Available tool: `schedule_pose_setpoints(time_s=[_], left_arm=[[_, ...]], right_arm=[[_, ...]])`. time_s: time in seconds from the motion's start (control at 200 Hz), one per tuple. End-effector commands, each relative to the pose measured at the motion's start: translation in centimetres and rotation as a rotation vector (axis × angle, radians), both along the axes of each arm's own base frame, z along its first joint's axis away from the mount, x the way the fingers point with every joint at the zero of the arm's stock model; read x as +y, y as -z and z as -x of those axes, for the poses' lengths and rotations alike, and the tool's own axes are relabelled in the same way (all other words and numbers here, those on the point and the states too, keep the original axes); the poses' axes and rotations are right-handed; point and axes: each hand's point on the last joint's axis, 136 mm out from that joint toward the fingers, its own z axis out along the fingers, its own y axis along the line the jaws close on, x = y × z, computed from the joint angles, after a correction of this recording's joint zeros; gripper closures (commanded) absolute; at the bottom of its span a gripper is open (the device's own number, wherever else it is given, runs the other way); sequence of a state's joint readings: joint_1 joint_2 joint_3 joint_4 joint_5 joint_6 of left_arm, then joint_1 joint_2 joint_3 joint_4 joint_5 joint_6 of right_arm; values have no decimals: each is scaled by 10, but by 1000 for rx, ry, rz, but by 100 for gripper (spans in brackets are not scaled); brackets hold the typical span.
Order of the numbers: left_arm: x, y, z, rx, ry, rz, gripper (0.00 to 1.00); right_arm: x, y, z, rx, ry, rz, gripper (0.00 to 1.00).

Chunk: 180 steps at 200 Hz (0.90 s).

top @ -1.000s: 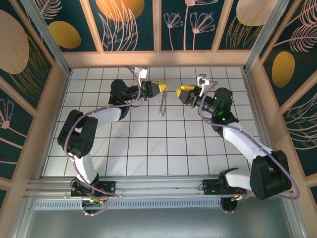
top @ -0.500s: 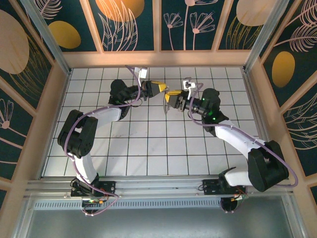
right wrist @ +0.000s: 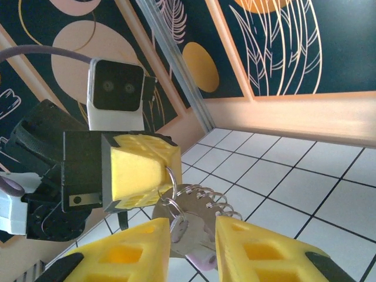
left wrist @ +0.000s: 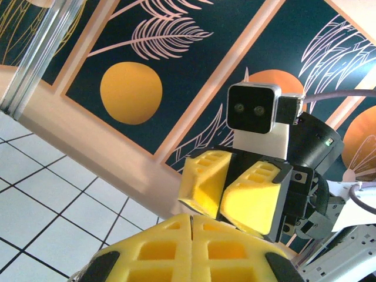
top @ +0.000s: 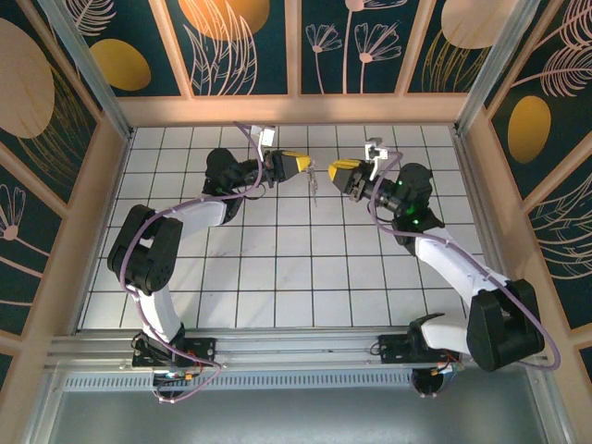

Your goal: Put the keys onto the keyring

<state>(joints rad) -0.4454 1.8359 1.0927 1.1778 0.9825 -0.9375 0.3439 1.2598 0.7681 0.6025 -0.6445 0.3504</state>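
My left gripper (top: 301, 165) is held above the back tiles, its yellow pads pressed together on the thin silver keyring (right wrist: 174, 182). In the top view the keyring (top: 314, 190) hangs between the two grippers with its wire coil (right wrist: 226, 197). My right gripper (top: 333, 171) faces the left one from the right. Its fingers (right wrist: 135, 249) stand narrowly apart with the small silver key (right wrist: 202, 238) hanging beyond them, lilac head (right wrist: 207, 259) toward the camera. A small ring links the key to the big loop. The left wrist view has the left gripper (left wrist: 192, 220) shut and the right gripper (left wrist: 226, 194) just beyond.
White tiled floor (top: 296, 268) spreads out below both arms. Wooden walls with dark patterned panels (top: 250, 55) stand close behind the grippers. Purple cables (top: 245, 129) run along both arms.
The right gripper swung left up to the hanging keyring, narrowed its jaws, then drew back right. The hanging strip now sits shorter and further right. The left arm held still.
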Motion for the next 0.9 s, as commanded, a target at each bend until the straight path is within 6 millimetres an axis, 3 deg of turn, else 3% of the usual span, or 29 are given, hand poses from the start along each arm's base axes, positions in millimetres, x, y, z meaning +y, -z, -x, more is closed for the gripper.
schedule_pose_setpoints(time_s=[0.0,0.16,0.33,0.481,0.781,0.896], left_arm=[[-1,-14,6,-52,6,33,100],[-1,-14,7,-53,5,34,100],[-1,-13,6,-51,5,35,100],[-2,-14,6,-52,7,35,100],[-2,-16,6,-56,8,38,100],[-2,-17,7,-58,10,38,100]], right_arm=[[2,-10,-15,-18,15,-14,75],[13,-9,-22,-8,-12,-18,76],[39,-7,-6,-18,-81,13,76],[49,1,8,-6,-119,37,76],[38,6,12,-9,-91,51,77],[31,0,15,-23,-84,47,63]])
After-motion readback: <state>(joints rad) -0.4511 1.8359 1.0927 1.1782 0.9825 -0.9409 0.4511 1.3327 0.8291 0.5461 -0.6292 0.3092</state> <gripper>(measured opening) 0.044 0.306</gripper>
